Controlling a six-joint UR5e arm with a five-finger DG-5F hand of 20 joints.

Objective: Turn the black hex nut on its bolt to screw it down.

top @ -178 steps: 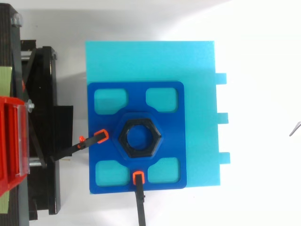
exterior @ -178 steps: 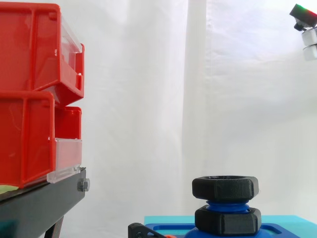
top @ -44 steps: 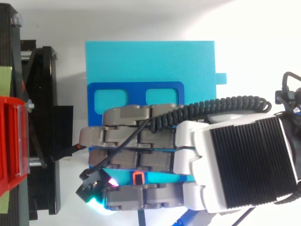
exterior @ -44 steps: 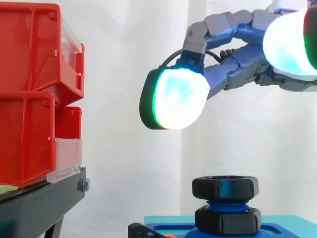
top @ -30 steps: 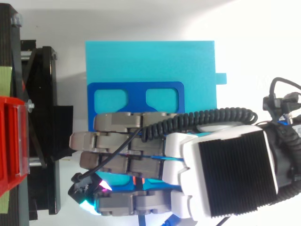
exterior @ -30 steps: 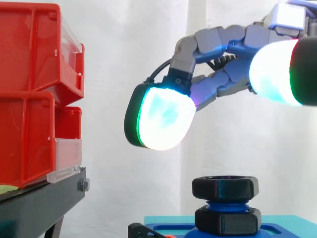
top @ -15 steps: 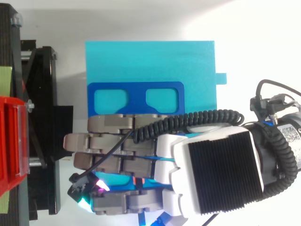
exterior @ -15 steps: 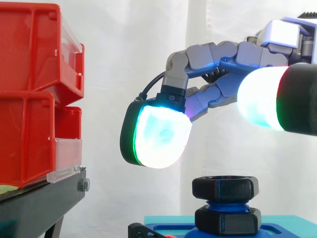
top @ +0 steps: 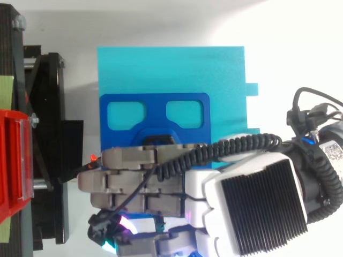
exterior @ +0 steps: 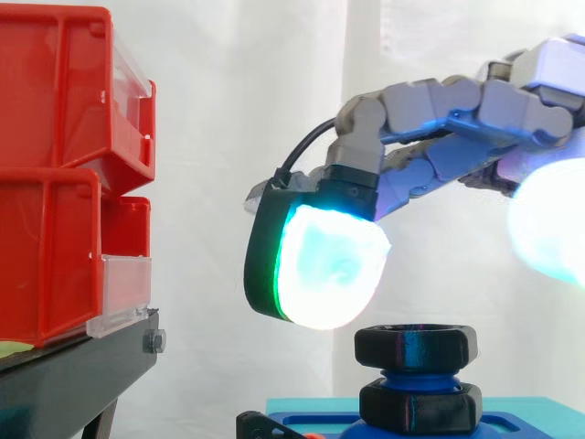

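The black hex nut [exterior: 416, 347] sits high on the blue bolt [exterior: 416, 379], above a second black nut [exterior: 420, 407] at the bolt's foot. From above, just a dark sliver of the nut [top: 155, 140] shows past the fingers. My hand [exterior: 457, 119] reaches in from the right over the nut, open, fingers extended and slightly bent, holding nothing. One glowing pad [exterior: 324, 265] hangs just above and left of the nut without touching it. Seen from the top, the hand [top: 252, 209] covers the lower half of the blue fixture plate [top: 155, 104].
The blue plate lies on a cyan base [top: 171, 69]. Red bins [exterior: 64, 165] stand on a black stand [exterior: 73, 384] at the left. A black clamp with an orange tip [exterior: 274, 427] holds the plate's left side.
The hand came in over the fixture and has sunk lower. Its glowing pad has shifted right, closer to the nut. The nut has not moved.
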